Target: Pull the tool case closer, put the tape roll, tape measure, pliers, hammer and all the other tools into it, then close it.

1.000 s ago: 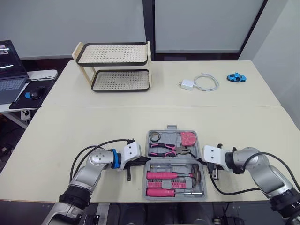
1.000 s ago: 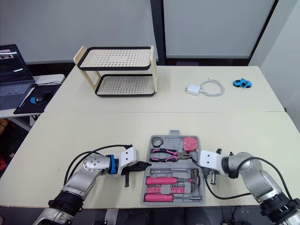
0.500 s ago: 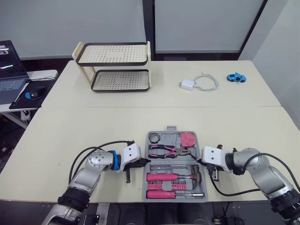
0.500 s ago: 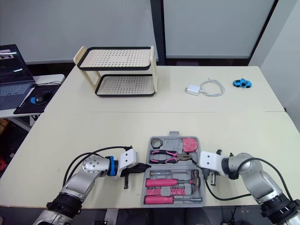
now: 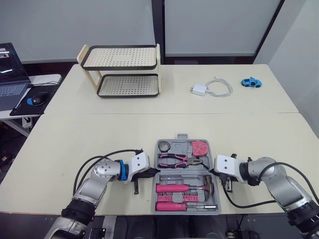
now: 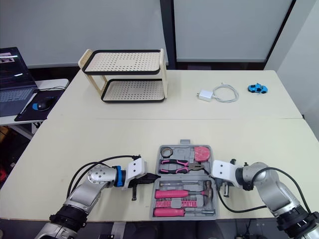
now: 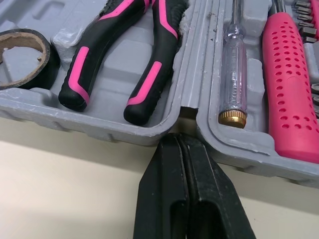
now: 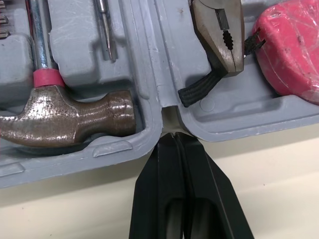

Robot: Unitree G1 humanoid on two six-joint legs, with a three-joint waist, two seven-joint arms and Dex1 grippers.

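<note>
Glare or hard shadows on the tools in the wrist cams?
Right wrist view: bright glints on the steel hammer head, not washed out. Left wrist view: small glint on the clear-handled screwdriver, soft shadow beneath the grey plastic tool case.

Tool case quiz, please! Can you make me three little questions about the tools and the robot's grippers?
1. True or false: the tool case is closed.
2. What lies next to the tape roll? A a saw, B pliers, C a wrench.
3. Fill in: the left gripper and right gripper both have their fingers ___.
Key: 1 false; 2 B; 3 shut.
</note>
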